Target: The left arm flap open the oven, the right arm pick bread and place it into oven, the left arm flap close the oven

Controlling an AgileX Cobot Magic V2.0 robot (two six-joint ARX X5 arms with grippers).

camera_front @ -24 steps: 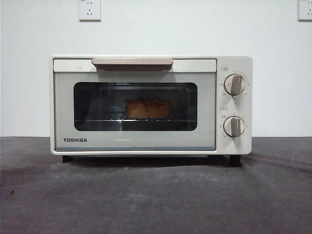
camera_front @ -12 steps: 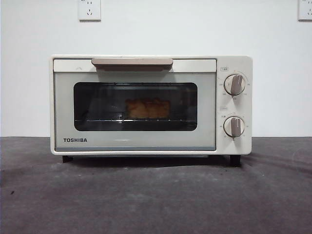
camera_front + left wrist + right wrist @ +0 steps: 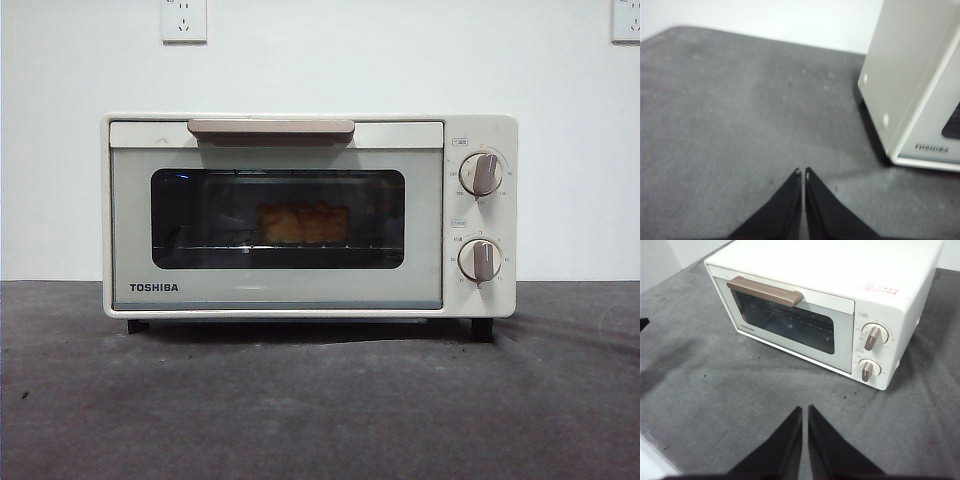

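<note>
Wrist views: left gripper [image 3: 801, 172], right gripper [image 3: 804, 409] pinched, raised.

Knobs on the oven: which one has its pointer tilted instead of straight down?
The upper knob: its pointer leans off vertical. The lower knob on the oven points straight down.

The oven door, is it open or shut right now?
Shut. The oven door stands flush with its front, handle up top, and the bread shows behind the glass.
</note>
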